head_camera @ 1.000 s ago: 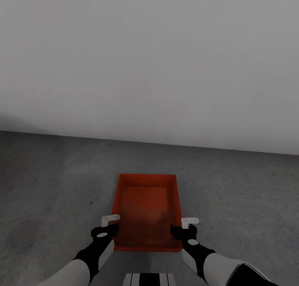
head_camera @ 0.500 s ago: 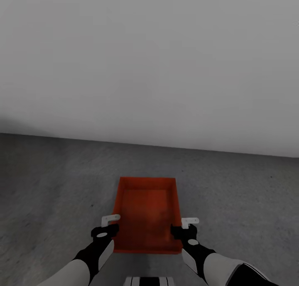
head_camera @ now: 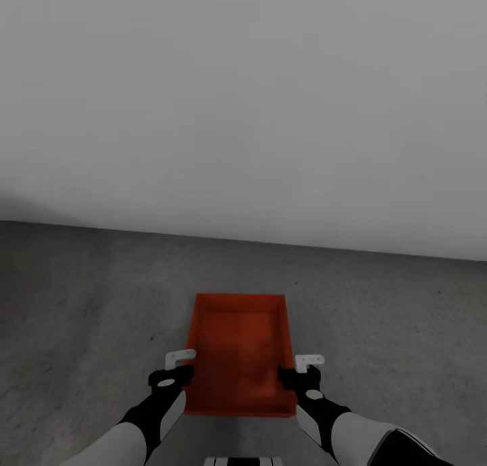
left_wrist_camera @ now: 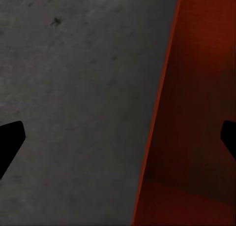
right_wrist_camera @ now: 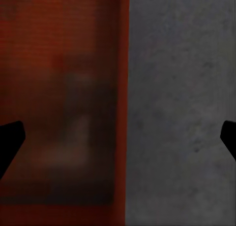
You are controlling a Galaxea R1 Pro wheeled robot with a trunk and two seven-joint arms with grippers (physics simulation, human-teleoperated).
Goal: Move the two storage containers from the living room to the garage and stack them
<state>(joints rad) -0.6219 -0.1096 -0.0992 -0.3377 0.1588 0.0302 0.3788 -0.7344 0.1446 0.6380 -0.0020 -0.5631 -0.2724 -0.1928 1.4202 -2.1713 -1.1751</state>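
On the grey concrete floor [head_camera: 88, 304] of the garage, at six o'clock in the head view, sits one orange-red storage container [head_camera: 240, 354]. The left gripper [head_camera: 180, 366] and right gripper [head_camera: 300, 371] stand wide, each straddling a side wall rim without clamping it. My reading: the first bin is placed, so the next move calls for lifting clear and fetching the second one. At twelve o'clock, a plain white wall [head_camera: 243, 101]; nothing obstructs.

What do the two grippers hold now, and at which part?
Nothing is clamped: left gripper and right gripper stand open astride the orange-red rectangular bin side walls.
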